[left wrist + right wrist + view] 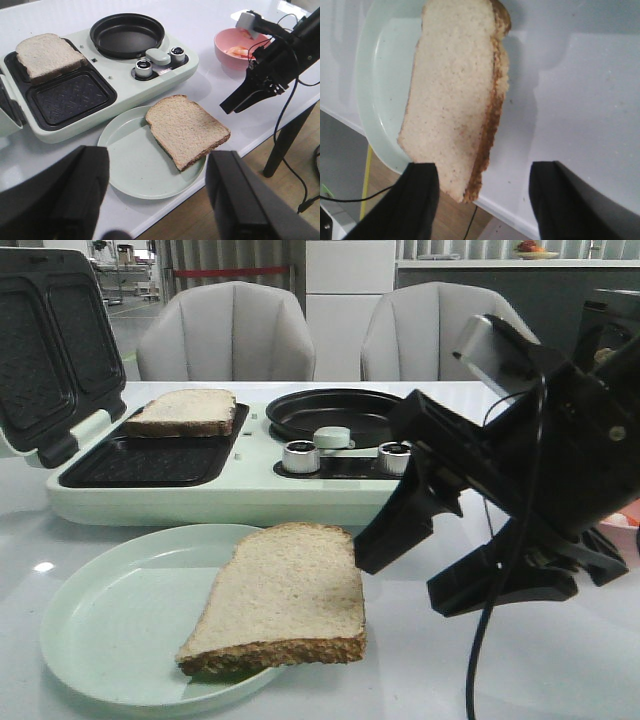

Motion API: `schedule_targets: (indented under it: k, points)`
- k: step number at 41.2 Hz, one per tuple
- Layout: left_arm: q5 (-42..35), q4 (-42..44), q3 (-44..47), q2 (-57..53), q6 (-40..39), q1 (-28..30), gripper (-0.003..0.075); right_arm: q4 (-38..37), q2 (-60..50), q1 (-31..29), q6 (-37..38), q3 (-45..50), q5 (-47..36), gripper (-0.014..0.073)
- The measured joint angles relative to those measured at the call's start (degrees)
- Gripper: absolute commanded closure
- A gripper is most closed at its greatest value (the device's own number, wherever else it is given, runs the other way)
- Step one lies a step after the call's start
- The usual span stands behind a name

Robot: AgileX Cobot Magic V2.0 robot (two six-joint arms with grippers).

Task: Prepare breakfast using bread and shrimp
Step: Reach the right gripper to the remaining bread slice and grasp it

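- One flat slice of pale wholemeal bread with a dark crust (183, 412) already lies in the far plate of the mint-green breakfast maker's open sandwich press (150, 455), at the far left.
- The second pale wholemeal slice (285, 597) lies on the round pale-green plate (110, 620) nearest the camera, overhanging its right rim.
- The small curled pink-orange shrimp (239, 50) sit in a pink bowl (231, 53) at the far right; by my judgement they are not yet cooked, since the round black pan (335, 412) is bare.
- The right tool (420, 570) hovers spread wide just right of the plated slice, holding nothing.
- The left tool (157, 195) hangs wide and empty too.
- The glossy white table (560, 670) stands before two grey chairs (225, 332).
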Motion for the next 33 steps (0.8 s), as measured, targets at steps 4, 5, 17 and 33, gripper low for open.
schedule_targets:
  k: [4, 5, 17, 33]
  points:
    - [0.00, 0.00, 0.00, 0.00, 0.00, 0.00, 0.0239, 7.95, 2.81, 0.00, -6.98, -0.09, 0.00, 0.0089]
    - [0.00, 0.00, 0.00, 0.00, 0.00, 0.00, 0.0239, 9.54, 3.43, 0.00, -8.98, -0.22, 0.00, 0.0089]
    - [0.00, 0.00, 0.00, 0.00, 0.00, 0.00, 0.0239, 21.98, 12.10, 0.00, -19.79, -2.73, 4.19, 0.0089]
    - [-0.08, -0.10, 0.00, 0.00, 0.00, 0.00, 0.0239, 22.98, 15.51, 0.13, -21.04, -3.87, 7.49, 0.0347]
